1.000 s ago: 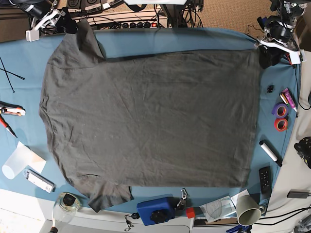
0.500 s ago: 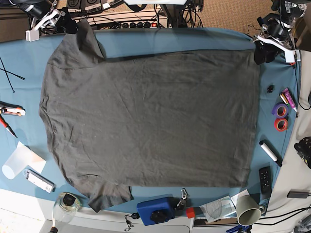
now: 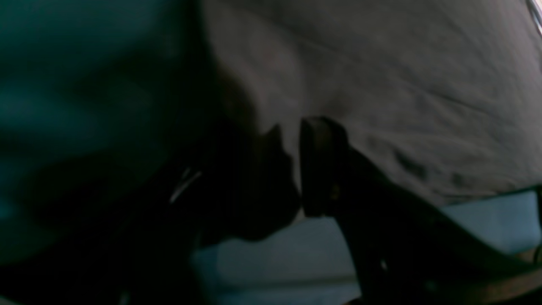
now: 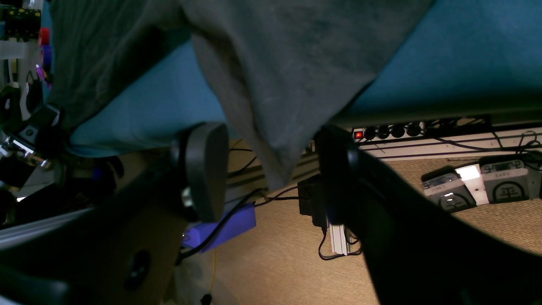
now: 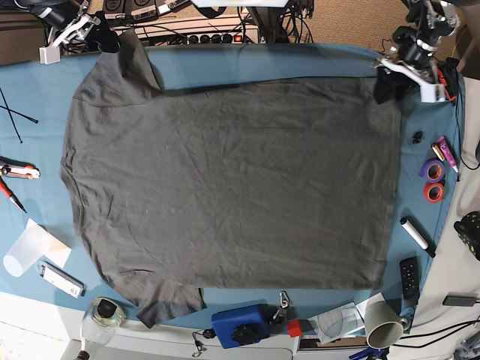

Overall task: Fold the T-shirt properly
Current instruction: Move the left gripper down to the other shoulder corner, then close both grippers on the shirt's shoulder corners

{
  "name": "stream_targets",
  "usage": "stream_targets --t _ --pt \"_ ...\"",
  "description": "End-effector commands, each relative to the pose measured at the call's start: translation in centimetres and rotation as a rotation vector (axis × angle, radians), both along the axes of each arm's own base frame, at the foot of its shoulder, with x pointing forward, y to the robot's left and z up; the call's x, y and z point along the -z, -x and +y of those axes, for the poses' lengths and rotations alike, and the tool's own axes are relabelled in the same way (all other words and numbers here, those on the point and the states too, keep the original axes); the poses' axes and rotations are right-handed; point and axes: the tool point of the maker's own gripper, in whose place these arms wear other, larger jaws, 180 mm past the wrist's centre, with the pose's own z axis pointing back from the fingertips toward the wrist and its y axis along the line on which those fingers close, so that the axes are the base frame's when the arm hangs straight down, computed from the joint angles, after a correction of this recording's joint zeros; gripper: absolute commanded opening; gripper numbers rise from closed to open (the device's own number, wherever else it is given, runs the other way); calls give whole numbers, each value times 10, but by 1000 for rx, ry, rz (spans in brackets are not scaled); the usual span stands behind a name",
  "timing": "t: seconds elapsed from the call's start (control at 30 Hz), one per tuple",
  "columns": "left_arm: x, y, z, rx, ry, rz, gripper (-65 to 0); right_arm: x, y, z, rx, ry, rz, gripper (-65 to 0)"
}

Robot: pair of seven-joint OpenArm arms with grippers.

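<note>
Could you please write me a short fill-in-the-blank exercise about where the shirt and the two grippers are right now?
1. The T-shirt lies spread on a ____ cloth.
2. The right gripper has a ____ between its open jaws.
3. The left gripper is at the shirt's ____ corner.

Missing words: blue; sleeve; hem

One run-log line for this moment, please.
T-shirt flat, unfolded | left pincer shut on hem corner | right pincer open around sleeve

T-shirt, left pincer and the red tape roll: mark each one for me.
T-shirt [image 5: 232,184]: base view, middle of the spread body.
left pincer [image 5: 388,84]: base view, tips at the shirt's hem corner.
red tape roll [image 5: 433,193]: base view, on the ring's red band.
</note>
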Motion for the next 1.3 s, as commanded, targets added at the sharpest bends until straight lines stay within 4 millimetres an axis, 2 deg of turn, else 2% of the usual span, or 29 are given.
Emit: stream_targets --t 0.0,0.1,0.23,0.33,0.63,1.07,1.17,1.27 --pt "14 15 -7 47 -21 85 -394 -9 -4 -3 -5 5 -32 -315" --pt "16 16 -10 54 -20 91 -395 -12 -6 -1 -1 -11 -44 -315" --pt "22 17 1 -23 -29 132 -397 -13 -7 -1 2 -18 -51 -315" --pt "21 17 1 -26 -28 132 -397 -14 -9 -1 5 -17 -60 -315" --pt "21 17 1 -24 -29 132 -397 -16 -31 -1 1 -1 -113 -315" --pt "21 17 2 -23 -31 132 -397 -1 -17 9 25 -13 -63 -315" --pt "21 17 2 -23 -31 132 -397 -5 -5 14 23 -60 -42 -316" --pt "21 17 2 -23 -31 132 -397 -8 10 5 63 -54 -23 -316"
